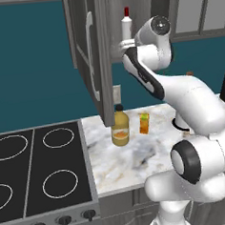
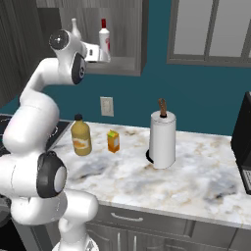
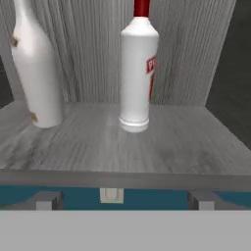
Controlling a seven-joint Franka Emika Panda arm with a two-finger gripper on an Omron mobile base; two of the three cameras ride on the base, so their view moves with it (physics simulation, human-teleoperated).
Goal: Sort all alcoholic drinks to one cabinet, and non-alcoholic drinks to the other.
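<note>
Two bottles already upright on the cabinet shelf (image 3: pixel 122 147): red-capped bottle (image 3: pixel 138 68) mid-shelf, white bottle (image 3: pixel 34 68) by its left edge. Gripper (image 2: pixel 104 53) spread, empty, at the shelf front. Still on the worktop (image 2: pixel 196 181) near its back edge: amber bottle (image 2: pixel 81 136), juice carton (image 2: pixel 113 141).

Even, flat rendered light throughout, soft shadows, no glare, with slightly blurry low-resolution edges.
</note>
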